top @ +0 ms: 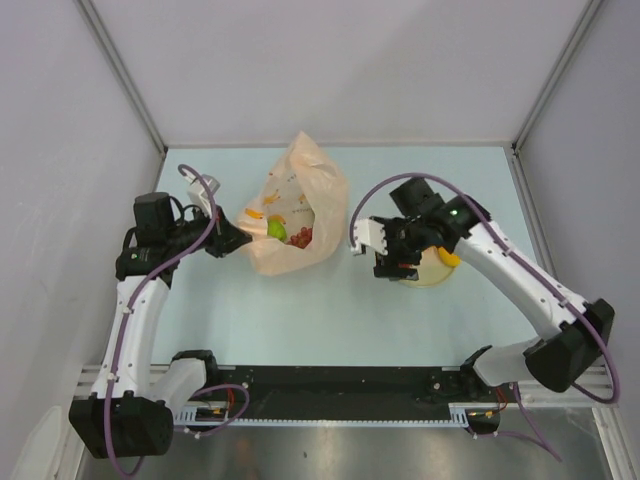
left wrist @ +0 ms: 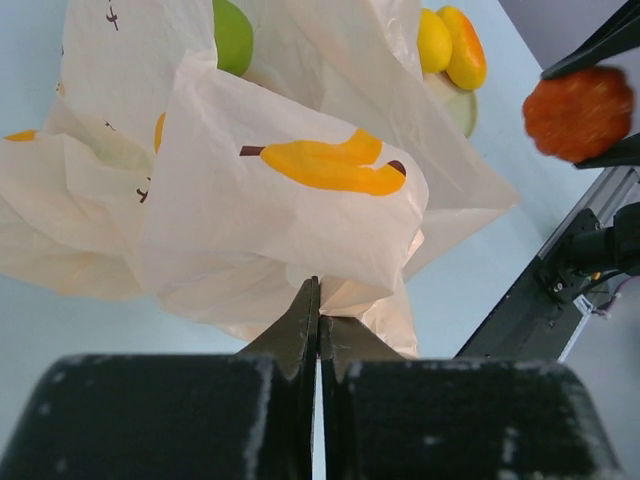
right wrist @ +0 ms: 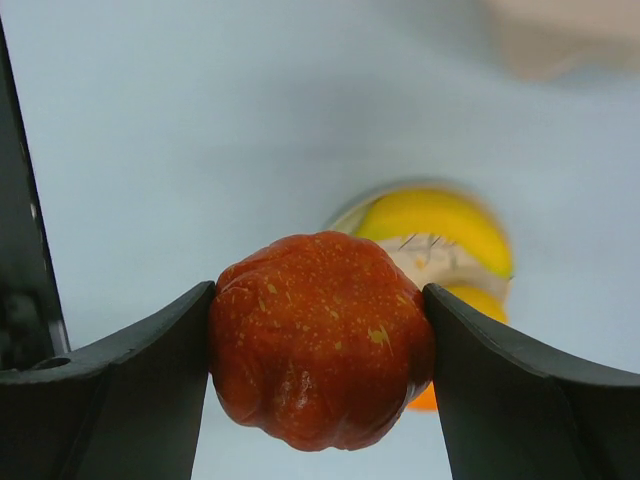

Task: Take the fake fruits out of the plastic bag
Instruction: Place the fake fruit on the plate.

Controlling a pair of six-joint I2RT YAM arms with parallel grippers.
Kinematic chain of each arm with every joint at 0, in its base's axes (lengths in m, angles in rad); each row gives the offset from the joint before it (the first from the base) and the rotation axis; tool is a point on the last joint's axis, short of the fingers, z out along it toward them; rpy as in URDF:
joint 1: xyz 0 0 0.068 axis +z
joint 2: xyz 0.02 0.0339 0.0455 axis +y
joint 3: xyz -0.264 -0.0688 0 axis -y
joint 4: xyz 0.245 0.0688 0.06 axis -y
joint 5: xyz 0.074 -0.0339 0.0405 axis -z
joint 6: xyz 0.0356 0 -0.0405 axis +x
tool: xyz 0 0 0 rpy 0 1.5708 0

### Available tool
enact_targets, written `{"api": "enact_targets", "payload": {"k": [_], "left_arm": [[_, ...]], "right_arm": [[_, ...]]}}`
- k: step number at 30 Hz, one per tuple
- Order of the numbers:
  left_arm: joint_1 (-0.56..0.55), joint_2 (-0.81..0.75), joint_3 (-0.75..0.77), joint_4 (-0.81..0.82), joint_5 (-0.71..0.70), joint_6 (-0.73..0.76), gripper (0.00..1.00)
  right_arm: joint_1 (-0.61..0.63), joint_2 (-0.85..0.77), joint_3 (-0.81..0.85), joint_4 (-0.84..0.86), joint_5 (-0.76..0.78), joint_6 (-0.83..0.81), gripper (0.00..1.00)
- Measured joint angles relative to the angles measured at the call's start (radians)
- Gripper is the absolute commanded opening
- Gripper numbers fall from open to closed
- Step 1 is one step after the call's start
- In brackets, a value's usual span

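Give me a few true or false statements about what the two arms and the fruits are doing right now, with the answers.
1. The right end effector grips an orange fruit. True.
2. The left end effector is open and holds nothing. False: it is shut on a fold of the plastic bag.
3. The green apple lies on the plate. False: it sits in the bag's opening.
4. Yellow fruit lies on the plate. True.
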Motion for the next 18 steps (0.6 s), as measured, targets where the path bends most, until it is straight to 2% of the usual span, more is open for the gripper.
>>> {"api": "enact_targets", "payload": {"k": [4,9,14,18], "left_arm": [[0.0,-0.002,0.0,0.004,-0.001,-0.012,0.0],[0.0,-0.043,-0.008,0.008,-0.007,-0.018,0.0],[0.0,-0.093,-0.03,0.01,-0.007,-0.019,0.0],[0.006,-0.112,-0.049,0.009,-0.007,-0.024,0.0]], "right_arm": [[0.042,0.122,-0.027,-0.133,0.226,-0.094,0.26],[0.052,0.275,-0.043,-0.158,0.442,-0.127,0.3],[0.03,0.34,-0.045,-0.123,0.574,-0.164,0.3],[-0.002,0.376,-0.045,-0.042,0.618,-0.216,0.32]]}}
